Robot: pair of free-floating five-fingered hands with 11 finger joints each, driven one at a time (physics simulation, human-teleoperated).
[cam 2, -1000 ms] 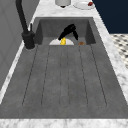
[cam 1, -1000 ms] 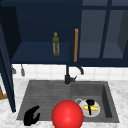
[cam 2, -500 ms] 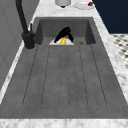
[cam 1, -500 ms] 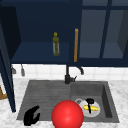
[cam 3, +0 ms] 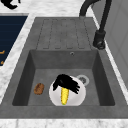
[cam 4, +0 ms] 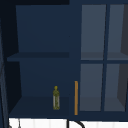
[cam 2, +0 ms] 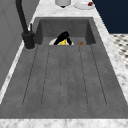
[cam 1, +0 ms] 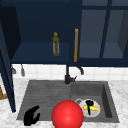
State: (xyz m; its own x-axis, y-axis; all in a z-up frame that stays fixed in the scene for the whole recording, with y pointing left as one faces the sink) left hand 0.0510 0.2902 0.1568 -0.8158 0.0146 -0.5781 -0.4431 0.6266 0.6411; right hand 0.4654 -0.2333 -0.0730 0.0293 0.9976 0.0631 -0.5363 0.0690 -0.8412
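In the sink basin a white plate carries a yellow corn cob. My right hand rests over the cob's far end, thumb to one side and fingers spread to the other, not closed round it. The front view shows the right hand above the plate, and the left side view shows it over the cob. My left hand hovers relaxed by the drainboard's front left corner, holding nothing. A large red ball shows at the sink's front edge.
A brown lump lies in the basin beside the plate. The black tap stands behind the sink. An olive bottle stands on the open cabinet shelf. A dish with something red and a cup sit beyond the basin.
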